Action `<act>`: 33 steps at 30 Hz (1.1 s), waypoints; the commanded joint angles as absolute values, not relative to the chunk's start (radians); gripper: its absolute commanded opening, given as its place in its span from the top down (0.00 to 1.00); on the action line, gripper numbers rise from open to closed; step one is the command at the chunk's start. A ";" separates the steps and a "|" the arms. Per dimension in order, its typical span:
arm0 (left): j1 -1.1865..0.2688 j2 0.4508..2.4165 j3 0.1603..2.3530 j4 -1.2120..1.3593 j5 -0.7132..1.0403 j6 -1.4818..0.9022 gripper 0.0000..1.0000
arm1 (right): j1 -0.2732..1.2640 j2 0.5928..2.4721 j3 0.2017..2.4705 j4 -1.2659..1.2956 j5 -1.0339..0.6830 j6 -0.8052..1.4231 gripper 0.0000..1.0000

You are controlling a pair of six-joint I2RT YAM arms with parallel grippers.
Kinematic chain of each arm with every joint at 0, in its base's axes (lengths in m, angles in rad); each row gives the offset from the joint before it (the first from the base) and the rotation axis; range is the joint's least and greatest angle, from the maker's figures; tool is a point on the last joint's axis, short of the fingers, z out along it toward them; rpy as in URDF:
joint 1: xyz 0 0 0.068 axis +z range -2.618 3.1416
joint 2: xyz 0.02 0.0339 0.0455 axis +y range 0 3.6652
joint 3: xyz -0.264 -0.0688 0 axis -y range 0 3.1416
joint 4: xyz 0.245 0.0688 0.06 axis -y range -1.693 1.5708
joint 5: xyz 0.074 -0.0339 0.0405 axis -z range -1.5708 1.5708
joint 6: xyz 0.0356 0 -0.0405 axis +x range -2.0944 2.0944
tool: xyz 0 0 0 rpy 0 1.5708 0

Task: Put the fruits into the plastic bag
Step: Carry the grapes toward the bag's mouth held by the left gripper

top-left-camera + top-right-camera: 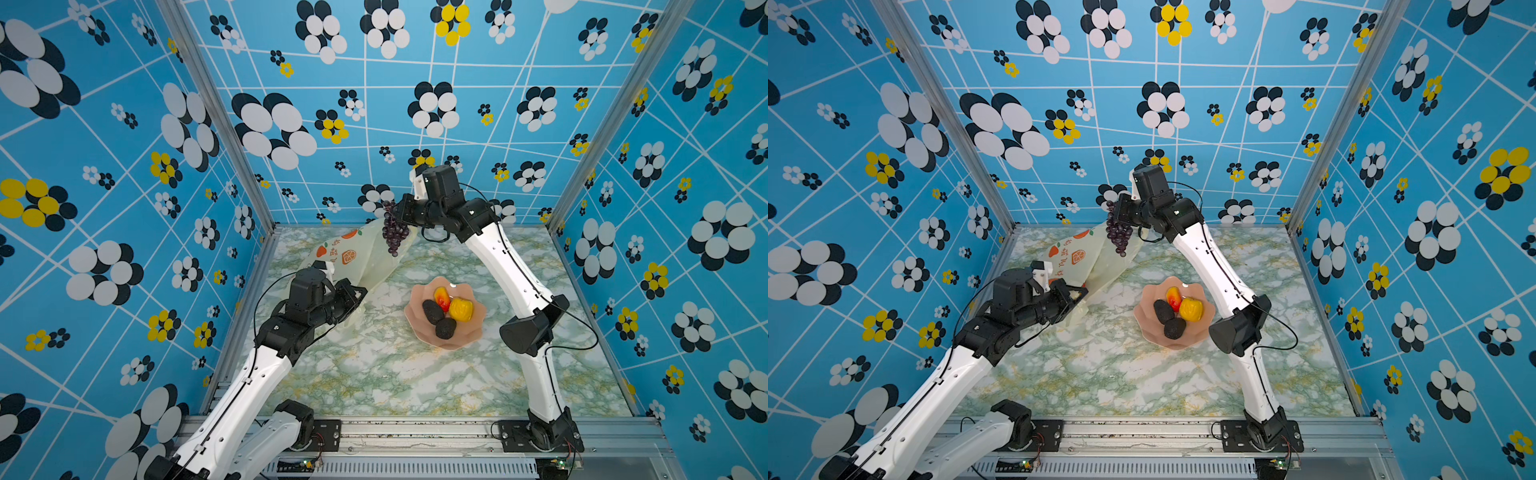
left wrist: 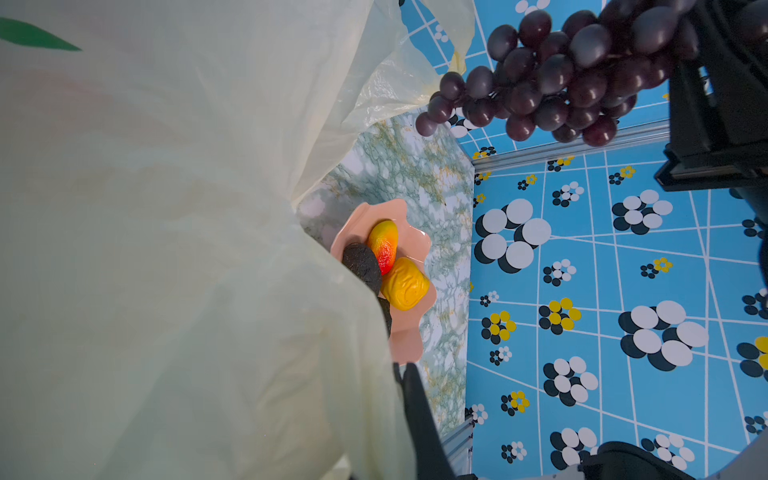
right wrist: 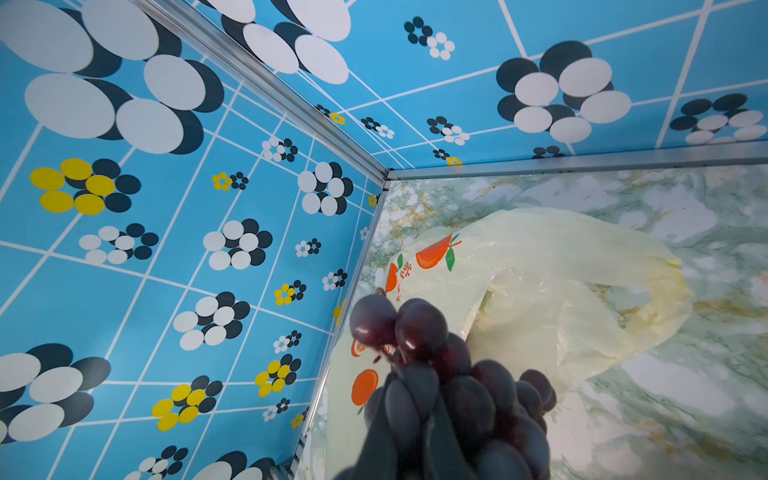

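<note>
1. The right end effector (image 1: 392, 210) is clamped on the top of the dark purple grape bunch (image 1: 395, 233), which hangs free in the air – well above the surface (image 1: 374, 374).
2. In both top views the bunch dangles over the far end of the plastic bag (image 1: 357, 257), close to the back wall.
3. The bag lies at the far left of the surface; it is pale yellow and translucent, with orange fruit prints.
4. The left end effector (image 1: 1077, 295) is closed on the bag's near edge and holds it lifted off the surface.
5. In the left wrist view the bag's film (image 2: 166, 249) fills most of the picture, with the grapes (image 2: 561, 75) beyond it.
6. A pink scalloped bowl (image 1: 467, 336) sits near the middle of the surface, apart from the bag.
7. The bowl holds a red-yellow piece (image 1: 441, 298), a yellow piece (image 1: 461, 309) and two dark bumpy ovals (image 1: 433, 311) – all touching one another.
</note>
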State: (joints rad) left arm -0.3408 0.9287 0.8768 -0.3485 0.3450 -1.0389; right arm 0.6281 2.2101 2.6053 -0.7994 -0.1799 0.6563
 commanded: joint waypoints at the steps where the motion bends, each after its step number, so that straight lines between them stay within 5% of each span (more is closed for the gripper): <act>1: -0.327 0.934 0.921 -0.365 0.356 -1.014 1.00 | 0.635 2.252 2.635 -0.749 -0.218 0.709 0.93; 14: -0.322 0.960 0.937 -0.322 0.359 -1.056 1.00 | 0.647 2.290 2.459 -0.542 -0.237 0.857 0.96; 27: -0.320 0.966 0.941 -0.283 0.340 -1.095 1.00 | 0.663 2.109 1.929 -0.161 -0.190 1.124 0.97; 33: -0.322 0.982 0.950 -0.274 0.350 -1.094 1.00 | 0.683 2.131 1.915 -0.145 -0.233 1.161 0.97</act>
